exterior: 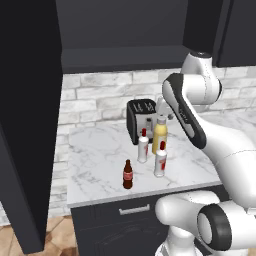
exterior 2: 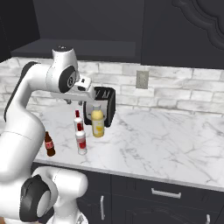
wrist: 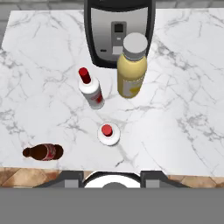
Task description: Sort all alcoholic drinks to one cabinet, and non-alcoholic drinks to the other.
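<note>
- Four drinks upright on the marble counter [exterior: 95, 150], before the toaster [exterior: 140, 119].
- Nearer white bottle [wrist: 109, 133] directly under the hand: likely light, rigid, slick; best gripped mid-body, below the red cap.
- Gripper's spread: wide open.

Glossy white arm [exterior: 220, 145] of rounded segments; dark charcoal bands at its joints.

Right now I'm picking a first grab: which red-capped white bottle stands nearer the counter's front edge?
The white bottle beside the brown bottle; the other white bottle stands further back, by the toaster.
</note>
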